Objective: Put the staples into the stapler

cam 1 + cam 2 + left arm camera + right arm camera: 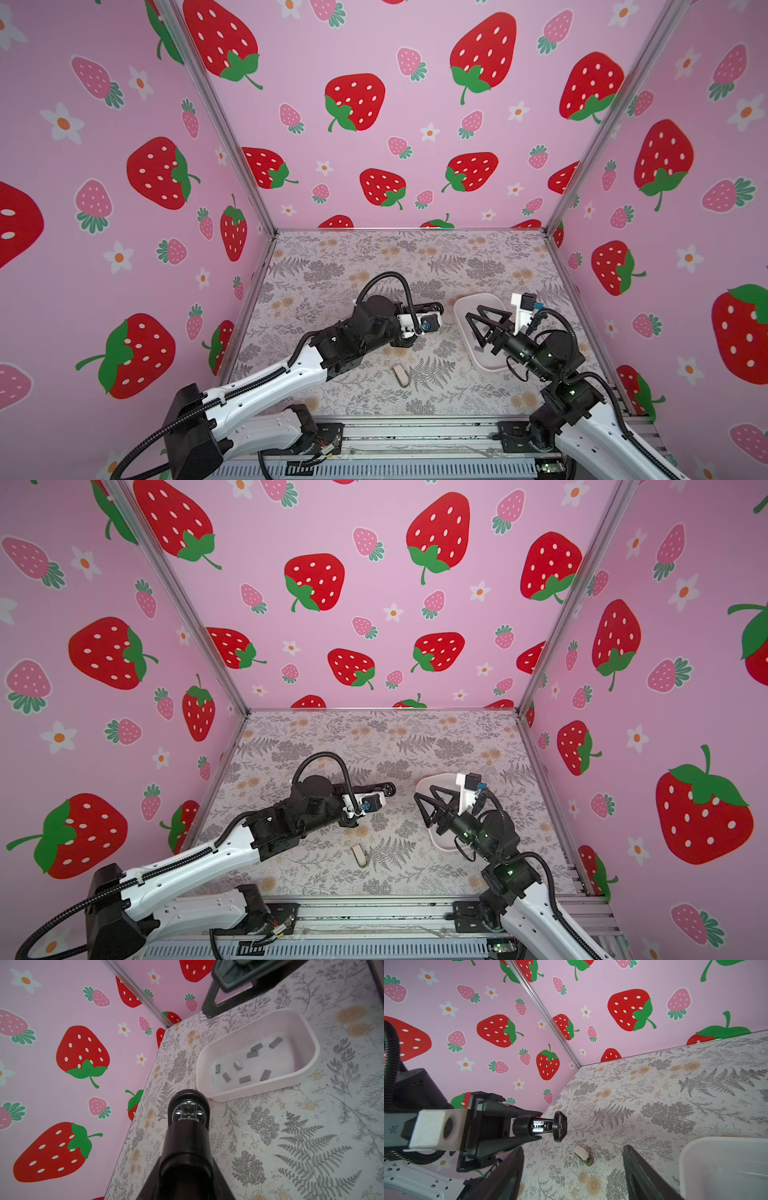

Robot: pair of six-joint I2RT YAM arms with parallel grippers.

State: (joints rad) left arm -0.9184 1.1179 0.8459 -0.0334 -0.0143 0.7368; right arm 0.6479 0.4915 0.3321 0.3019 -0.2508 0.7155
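Note:
My left gripper (428,309) is shut on a black stapler (521,1126), held level above the table. Its round end (188,1112) points toward the tray, and shiny metal (538,1127) shows just behind that end. The stapler hides the jaws in the left wrist view. Several grey staples (252,1054) lie loose in a pale pink tray (259,1089) to the right. My right gripper (472,311) hangs open over the tray's (482,299) left part with nothing between its fingers (512,1167). In both top views the two grippers face each other, a short gap apart.
A small beige stapler (401,374) lies on the floral table (332,257) nearer the front, between the arms, also seen in the right wrist view (583,1154). Pink strawberry walls close in the table on three sides. The tray (716,1157) sits at the right.

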